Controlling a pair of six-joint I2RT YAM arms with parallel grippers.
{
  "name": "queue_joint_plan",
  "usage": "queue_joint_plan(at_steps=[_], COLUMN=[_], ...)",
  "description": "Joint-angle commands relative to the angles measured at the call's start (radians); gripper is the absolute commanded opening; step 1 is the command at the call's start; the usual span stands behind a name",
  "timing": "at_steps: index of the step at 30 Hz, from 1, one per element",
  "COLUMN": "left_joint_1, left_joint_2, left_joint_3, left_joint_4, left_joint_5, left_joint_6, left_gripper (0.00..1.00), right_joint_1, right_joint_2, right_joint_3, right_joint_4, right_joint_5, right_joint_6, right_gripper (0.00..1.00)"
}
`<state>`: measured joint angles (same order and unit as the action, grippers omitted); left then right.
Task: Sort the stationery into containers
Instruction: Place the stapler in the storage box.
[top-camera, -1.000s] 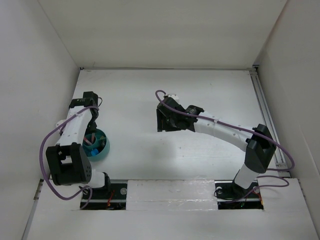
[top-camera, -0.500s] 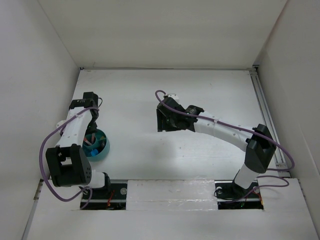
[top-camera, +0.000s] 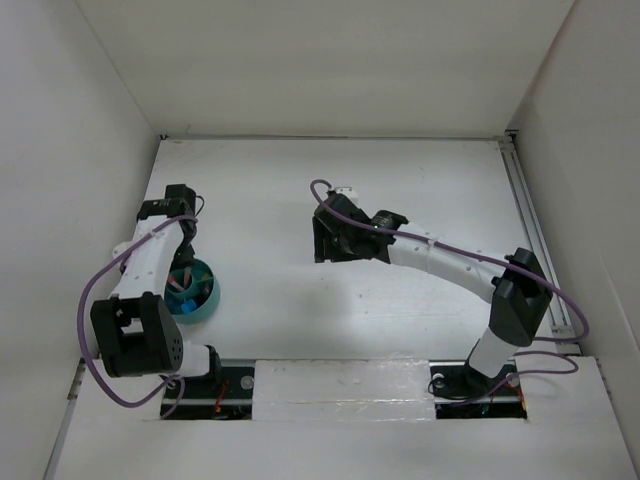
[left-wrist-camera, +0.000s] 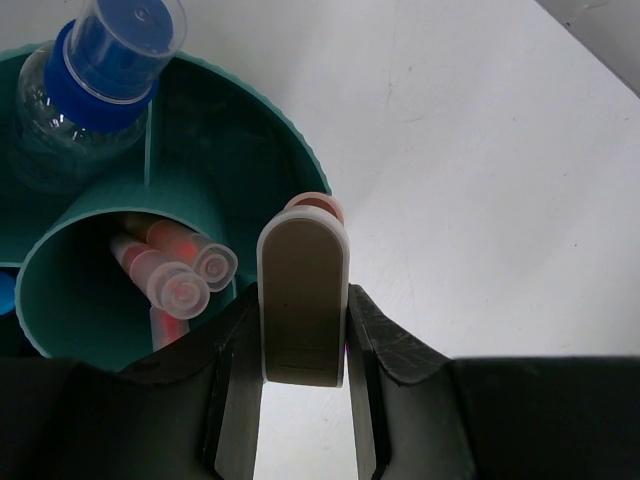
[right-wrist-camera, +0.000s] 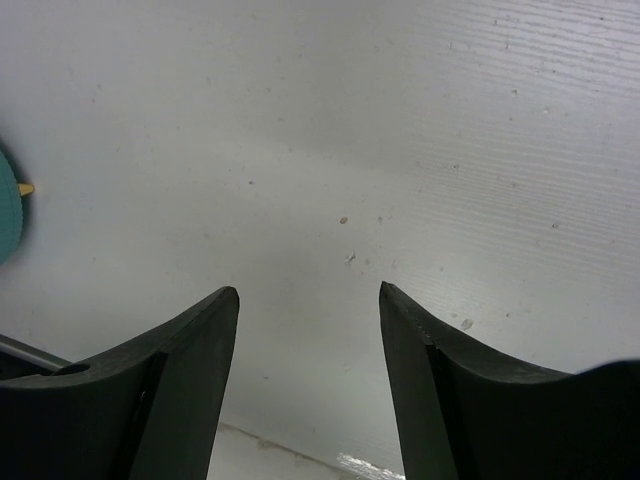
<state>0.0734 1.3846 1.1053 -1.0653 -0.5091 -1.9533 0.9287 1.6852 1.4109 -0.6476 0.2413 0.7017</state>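
Now clamping a pinkish-beige eraser (left-wrist-camera: 302, 270) in the left gripper (left-wrist-camera: 303, 310), with the jaws pressing on both of its long sides. Hanging it right at the teal cup (top-camera: 208, 298), the eraser's rounded end overlapping the rim in the left wrist view; not possible to tell whether it is touching that rim. Sitting near the left edge of the table (top-camera: 400, 180), toward the near left corner, close beside the left arm.

Already holding stationery inside that cup. Standing in the inner round tube, markers (left-wrist-camera: 180, 285) with see-through pink caps, resting against each other. Leaning in an outer compartment, past a thin divider, a small clear bottle (left-wrist-camera: 95, 80) with a blue cap.

Meanwhile hovering the right gripper (right-wrist-camera: 308, 290) over bare table near the middle, well apart from the cup, jaws standing apart and clasping nothing. Catching only a sliver of teal rim and a small yellow tip (right-wrist-camera: 25, 188) at the left edge of the right wrist view.
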Motion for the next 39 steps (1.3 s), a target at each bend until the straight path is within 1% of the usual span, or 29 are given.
queue_joint_plan(at_steps=[1, 3, 4, 5, 8, 10, 12, 16, 17, 21, 23, 25, 26, 29, 36, 38, 39], left_joint_1=[-0.001, -0.001, -0.001, -0.001, -0.001, -0.001, -0.001, -0.001, -0.001, -0.001, -0.001, -0.001, -0.001, -0.001, -0.001, -0.001, -0.001], left_joint_2=[-0.061, -0.07, -0.07, -0.081, -0.081, -0.081, -0.09, -0.09, -0.09, -0.09, -0.09, -0.09, -0.09, -0.09, -0.099, -0.108, -0.108], left_joint_3=[-0.016, -0.025, -0.025, -0.025, -0.035, -0.035, -0.035, -0.044, -0.044, -0.044, -0.044, -0.044, -0.044, -0.053, -0.044, -0.044, -0.044], left_joint_4=[-0.062, -0.062, -0.062, -0.053, -0.053, -0.053, -0.053, -0.053, -0.053, -0.053, -0.053, -0.044, -0.044, -0.035, -0.035, -0.035, -0.035], left_joint_5=[-0.011, -0.011, -0.011, -0.011, -0.011, -0.011, -0.011, -0.011, -0.011, -0.011, -0.011, -0.011, -0.011, -0.011, -0.011, -0.02, -0.02], left_joint_6=[-0.377, -0.377, -0.377, -0.377, -0.377, -0.377, -0.377, -0.386, -0.386, -0.386, -0.386, -0.377, -0.377, -0.377, -0.377, -0.377, -0.377], left_gripper=[0.05, 0.05, 0.08, 0.12, 0.16, 0.16, 0.12, 0.12, 0.19, 0.25, 0.25, 0.28, 0.33, 0.37, 0.39, 0.44, 0.44], right_joint_1=[-0.008, -0.008, -0.008, -0.008, -0.008, -0.008, -0.008, -0.008, -0.008, -0.008, -0.008, -0.008, -0.008, -0.017, -0.018, -0.018, -0.018], right_joint_2=[-0.027, -0.027, -0.027, -0.027, -0.027, -0.027, -0.027, -0.027, -0.027, -0.027, -0.027, -0.027, -0.027, -0.027, -0.027, -0.027, -0.027], right_joint_3=[0.005, 0.005, 0.005, 0.005, 0.005, 0.005, 0.005, 0.005, 0.005, -0.004, -0.004, -0.004, -0.004, -0.004, -0.004, -0.004, -0.004], right_joint_4=[0.034, 0.043, 0.043, 0.043, 0.043, 0.043, 0.043, 0.043, 0.043, 0.043, 0.043, 0.043, 0.043, 0.043, 0.043, 0.043, 0.043], right_joint_5=[0.024, 0.024, 0.024, 0.024, 0.024, 0.024, 0.024, 0.024, 0.024, 0.024, 0.024, 0.024, 0.024, 0.024, 0.024, 0.024, 0.024], right_joint_6=[-0.019, -0.019, -0.019, -0.019, -0.019, -0.019, -0.019, -0.019, -0.019, -0.028, -0.028, -0.028, -0.028, -0.028, -0.028, -0.028, -0.028], right_gripper=[0.64, 0.64, 0.64, 0.64, 0.64, 0.64, 0.64, 0.64, 0.64, 0.64, 0.64, 0.64, 0.64, 0.64, 0.64, 0.64, 0.64])
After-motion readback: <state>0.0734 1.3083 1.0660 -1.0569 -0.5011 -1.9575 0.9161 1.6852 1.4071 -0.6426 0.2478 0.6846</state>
